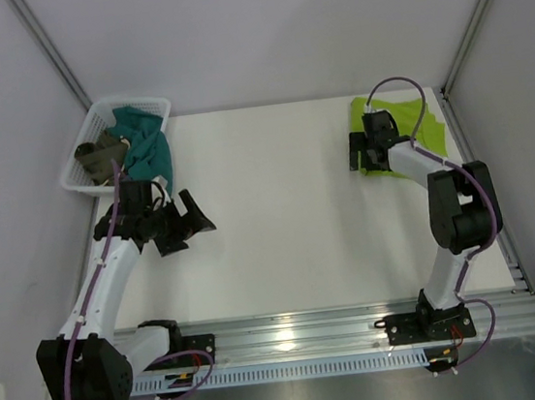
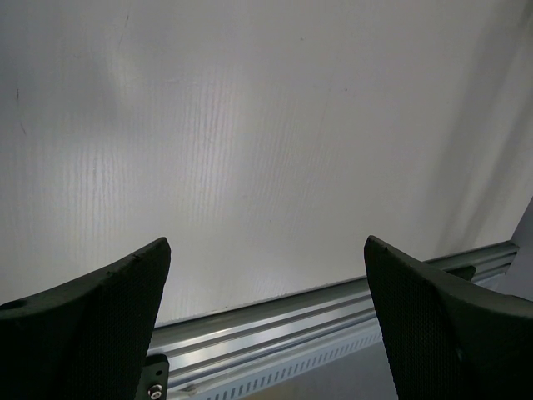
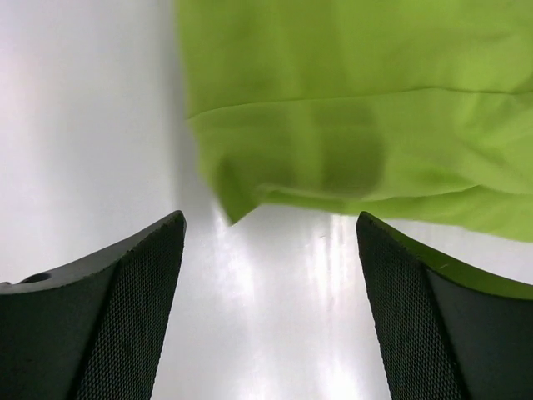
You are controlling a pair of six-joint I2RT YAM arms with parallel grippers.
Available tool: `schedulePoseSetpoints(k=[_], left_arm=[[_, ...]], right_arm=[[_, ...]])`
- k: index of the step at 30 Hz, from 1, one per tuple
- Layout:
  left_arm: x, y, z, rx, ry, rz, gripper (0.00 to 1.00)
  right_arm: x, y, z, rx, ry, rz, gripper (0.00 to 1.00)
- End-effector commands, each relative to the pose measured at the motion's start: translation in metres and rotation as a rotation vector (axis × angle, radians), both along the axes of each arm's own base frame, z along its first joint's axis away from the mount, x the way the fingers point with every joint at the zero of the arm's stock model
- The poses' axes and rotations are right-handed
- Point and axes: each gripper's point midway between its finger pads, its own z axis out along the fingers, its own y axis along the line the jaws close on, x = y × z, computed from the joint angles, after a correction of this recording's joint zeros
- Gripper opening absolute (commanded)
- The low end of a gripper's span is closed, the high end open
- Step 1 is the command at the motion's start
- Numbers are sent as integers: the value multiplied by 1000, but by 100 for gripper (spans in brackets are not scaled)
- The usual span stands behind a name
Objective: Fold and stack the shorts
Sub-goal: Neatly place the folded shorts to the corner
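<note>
The lime-green shorts (image 1: 434, 126) lie folded at the back right of the white table, partly hidden by the right arm. In the right wrist view the shorts (image 3: 350, 100) fill the top of the picture, their folded edge and one corner just beyond the fingertips. My right gripper (image 1: 368, 160) (image 3: 271, 221) stands open at the shorts' near left edge, with only bare table between its fingers. My left gripper (image 1: 185, 228) (image 2: 266, 250) hovers open over the left side of the table, far from the shorts, with nothing in it.
A white basket (image 1: 75, 180) at the back left corner holds a teal cloth (image 1: 149, 146), draped over its rim, and an olive-brown cloth (image 1: 101, 154). An aluminium rail (image 1: 294, 333) (image 2: 316, 317) runs along the table's near edge. Frame posts rise at both back corners.
</note>
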Motion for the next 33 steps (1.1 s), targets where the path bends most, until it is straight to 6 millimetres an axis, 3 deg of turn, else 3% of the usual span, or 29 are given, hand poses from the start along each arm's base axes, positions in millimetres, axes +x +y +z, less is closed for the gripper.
schedulePoseSetpoints(k=[1, 3, 8, 12, 25, 30, 33], left_arm=[[14, -2, 19, -16, -77, -23, 99], [14, -2, 20, -16, -79, -23, 99], [13, -2, 21, -16, -87, -20, 99], [13, -3, 20, -19, -83, -25, 99], [14, -2, 21, -9, -83, -34, 99], [15, -1, 22, -5, -80, -31, 99], [16, -1, 24, -5, -80, -28, 99]], right_arm=[[-12, 36, 32, 182, -39, 2, 85], [-26, 42, 27, 226, 3, -30, 84], [-64, -1, -6, 245, 129, -286, 82], [-71, -22, -18, 186, 162, -351, 81], [-33, -66, -62, 53, 208, -440, 81], [-17, -83, -62, 43, 201, -470, 81], [-10, -111, -61, 53, 205, -520, 81]])
